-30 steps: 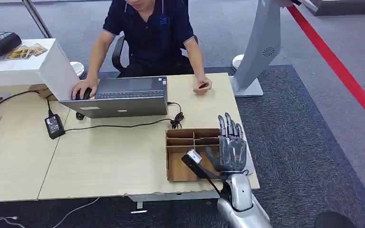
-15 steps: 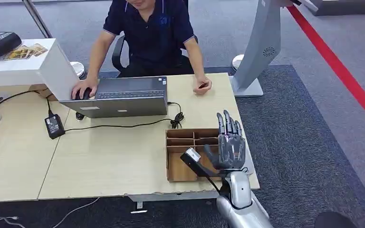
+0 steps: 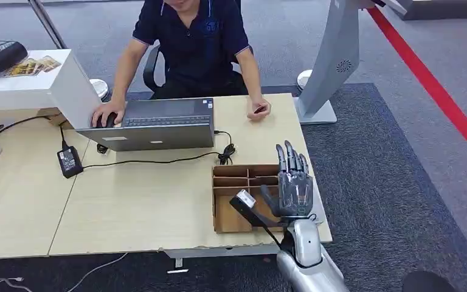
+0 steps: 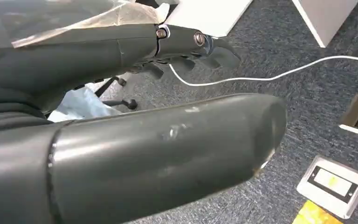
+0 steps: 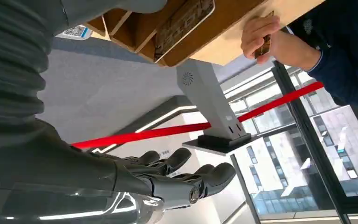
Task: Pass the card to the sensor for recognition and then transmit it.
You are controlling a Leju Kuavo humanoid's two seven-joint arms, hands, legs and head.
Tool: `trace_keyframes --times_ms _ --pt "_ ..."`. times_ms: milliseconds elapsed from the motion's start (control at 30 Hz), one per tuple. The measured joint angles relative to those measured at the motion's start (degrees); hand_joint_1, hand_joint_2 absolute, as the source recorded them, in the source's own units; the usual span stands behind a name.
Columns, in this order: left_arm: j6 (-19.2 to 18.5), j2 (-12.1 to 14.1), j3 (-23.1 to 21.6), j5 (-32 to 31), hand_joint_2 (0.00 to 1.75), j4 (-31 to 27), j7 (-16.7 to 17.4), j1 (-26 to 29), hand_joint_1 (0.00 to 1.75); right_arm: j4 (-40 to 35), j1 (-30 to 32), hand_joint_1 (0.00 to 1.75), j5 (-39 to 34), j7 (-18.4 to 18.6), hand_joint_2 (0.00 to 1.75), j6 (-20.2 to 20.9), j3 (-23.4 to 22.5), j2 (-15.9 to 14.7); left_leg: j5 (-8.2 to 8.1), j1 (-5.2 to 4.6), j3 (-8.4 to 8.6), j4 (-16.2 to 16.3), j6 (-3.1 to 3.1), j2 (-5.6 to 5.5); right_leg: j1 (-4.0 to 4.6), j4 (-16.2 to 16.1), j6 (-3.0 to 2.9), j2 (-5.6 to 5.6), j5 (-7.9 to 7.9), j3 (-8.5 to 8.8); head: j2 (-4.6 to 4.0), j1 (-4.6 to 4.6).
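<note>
Desk | right hand spread above wooden organizer | empty

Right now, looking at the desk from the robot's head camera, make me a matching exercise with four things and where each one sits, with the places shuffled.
Things:
1. laptop
2. wooden organizer
3. power adapter
4. right hand

Places:
A. at the desk's near right corner, divided into compartments
B. raised with fingers spread, beside the organizer's right side
C. in front of the seated person
D. on the desk, left of the laptop's near edge, on a black cable

Pairs: 1-C, 2-A, 3-D, 4-B
</note>
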Motion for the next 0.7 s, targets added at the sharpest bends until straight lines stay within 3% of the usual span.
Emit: trace_keyframes --times_ms 700 --pt "-0.5 0.0 -0.8 -1.0 0.0 0.0 -0.3 0.0 0.0 2.3 -2.6 0.0 -0.6 -0.5 1.75 0.0 -0.7 0.8 0.0 0.0 0.0 0.0 -0.01 0.01 0.0 0.0 0.0 0.0 0.0 0.0 0.02 0.0"
